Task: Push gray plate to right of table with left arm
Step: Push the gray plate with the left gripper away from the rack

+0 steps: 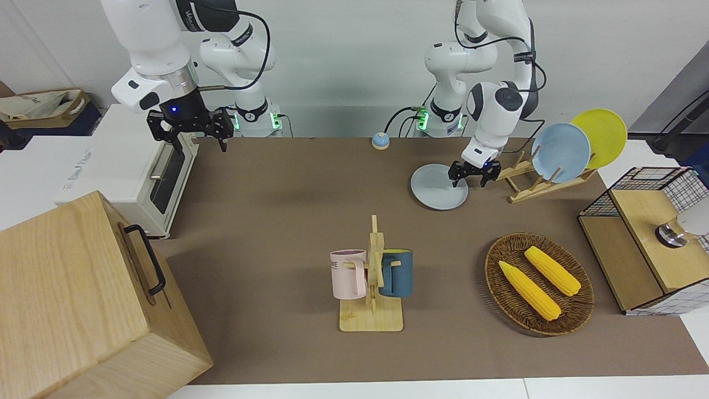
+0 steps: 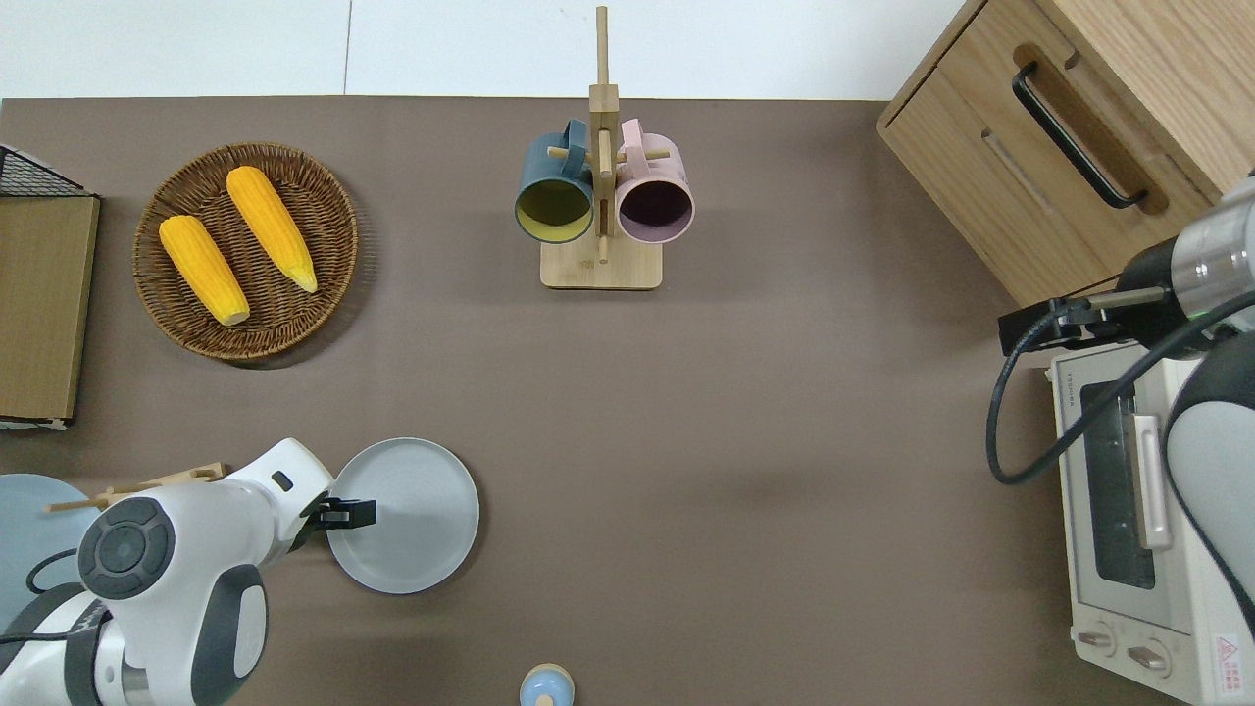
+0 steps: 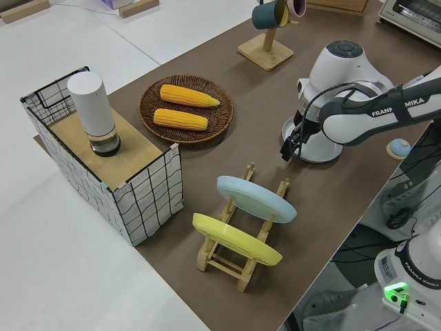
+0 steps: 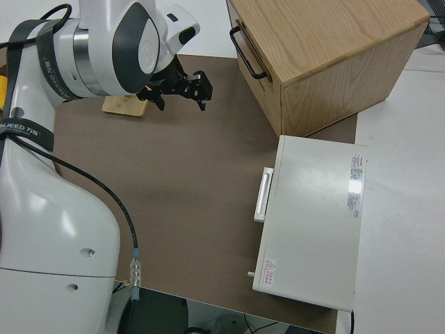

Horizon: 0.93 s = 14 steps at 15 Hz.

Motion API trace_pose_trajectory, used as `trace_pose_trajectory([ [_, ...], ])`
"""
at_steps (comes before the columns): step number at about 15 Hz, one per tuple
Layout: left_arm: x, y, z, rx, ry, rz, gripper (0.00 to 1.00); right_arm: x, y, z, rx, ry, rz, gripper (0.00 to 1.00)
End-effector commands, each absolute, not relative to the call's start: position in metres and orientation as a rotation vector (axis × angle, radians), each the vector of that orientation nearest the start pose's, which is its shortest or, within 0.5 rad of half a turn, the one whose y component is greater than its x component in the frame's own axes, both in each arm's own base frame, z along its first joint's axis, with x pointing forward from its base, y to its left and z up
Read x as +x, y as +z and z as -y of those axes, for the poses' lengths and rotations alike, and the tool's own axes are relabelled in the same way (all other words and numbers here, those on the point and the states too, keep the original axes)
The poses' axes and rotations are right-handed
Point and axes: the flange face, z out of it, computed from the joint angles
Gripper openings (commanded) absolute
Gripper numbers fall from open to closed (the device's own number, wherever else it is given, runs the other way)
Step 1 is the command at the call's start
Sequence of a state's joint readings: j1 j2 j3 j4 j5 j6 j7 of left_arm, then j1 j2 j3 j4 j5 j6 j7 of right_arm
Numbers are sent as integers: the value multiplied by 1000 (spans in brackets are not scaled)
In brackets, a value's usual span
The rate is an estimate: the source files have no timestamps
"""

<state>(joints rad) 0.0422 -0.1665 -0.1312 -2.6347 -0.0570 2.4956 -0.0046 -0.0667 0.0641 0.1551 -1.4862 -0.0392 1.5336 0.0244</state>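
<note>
The gray plate [image 1: 435, 189] [image 2: 417, 520] lies flat on the brown table [image 1: 277, 194] [image 2: 735, 441], toward the left arm's end and near the robots. My left gripper [image 1: 468, 178] [image 2: 358, 511] [image 3: 287, 150] is low and open over the plate's rim, on the side toward the left arm's end of the table, with nothing between its fingers. I cannot tell whether it touches the plate. The arm's wrist hides part of the plate [image 3: 318, 153] in the left side view. My right gripper [image 1: 191, 133] [image 4: 177, 89] is parked and open.
A wooden rack [image 1: 526, 185] with a sky-blue plate [image 1: 560, 152] and a yellow plate [image 1: 601, 136] stands beside the gray plate. Farther out are a corn basket [image 2: 245, 250] and a mug tree [image 2: 601, 206]. A bell [image 2: 546, 684], toaster oven [image 2: 1142, 510] and wooden box [image 2: 1069, 137] line the edges.
</note>
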Motion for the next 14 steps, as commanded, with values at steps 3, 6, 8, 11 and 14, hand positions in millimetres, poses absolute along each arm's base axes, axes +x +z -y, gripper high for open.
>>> trace_pose_trajectory([
  [3, 417, 289, 38, -3164, -46, -37, 995, 566, 628, -43, -3164, 28, 92, 983],
  [6, 417, 289, 38, -3164, -46, -39, 837, 566, 628, -43, -3164, 28, 92, 983],
  [8, 418, 289, 38, -3164, -51, -39, 703, 566, 628, -43, -3164, 28, 92, 983],
  [11, 419, 291, 38, -3178, -57, -3, 437, 566, 628, -43, -3164, 28, 92, 983],
  [14, 419, 291, 40, -3186, -63, 20, 205, 566, 628, -43, -3164, 28, 92, 983],
])
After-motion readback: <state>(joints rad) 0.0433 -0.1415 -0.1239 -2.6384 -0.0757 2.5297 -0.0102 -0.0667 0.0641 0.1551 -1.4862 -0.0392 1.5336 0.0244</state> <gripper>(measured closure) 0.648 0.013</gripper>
